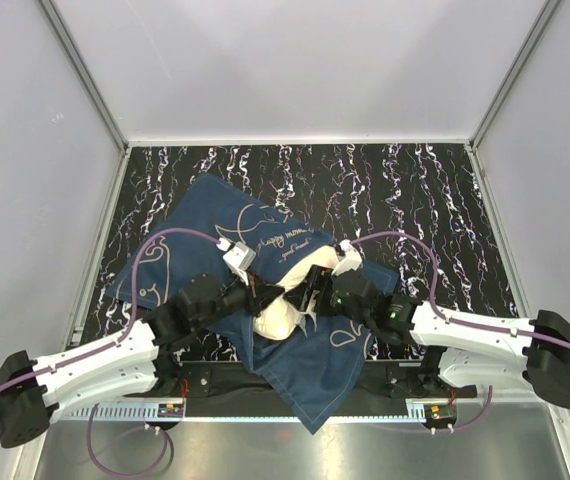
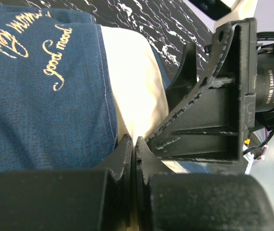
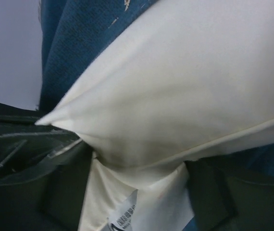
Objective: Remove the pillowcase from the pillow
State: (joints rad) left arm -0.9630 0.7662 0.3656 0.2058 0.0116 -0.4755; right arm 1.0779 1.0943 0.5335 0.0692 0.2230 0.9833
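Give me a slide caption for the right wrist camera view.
Cream pillow corner, white tag showing, sits between the fingers of the right tool, with the navy pillowcase behind.

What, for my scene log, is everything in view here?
pillowcase: one, navy blue with gold drawings and lettering, spread mid-mat.
pillow: one, cream, poking out of the pillowcase's near opening.
tag: one, white, on the pillow's edge.
mat: one, black with white marbling, under everything.
walls: three, pale grey, left, right and far sides.
left gripper: one, black, shut at the pillowcase hem beside the pillow; what it pinches is unclear.
right gripper: one, black, closed, pinching the pillow's corner.
arms: two, white and black with purple cables, near edge.
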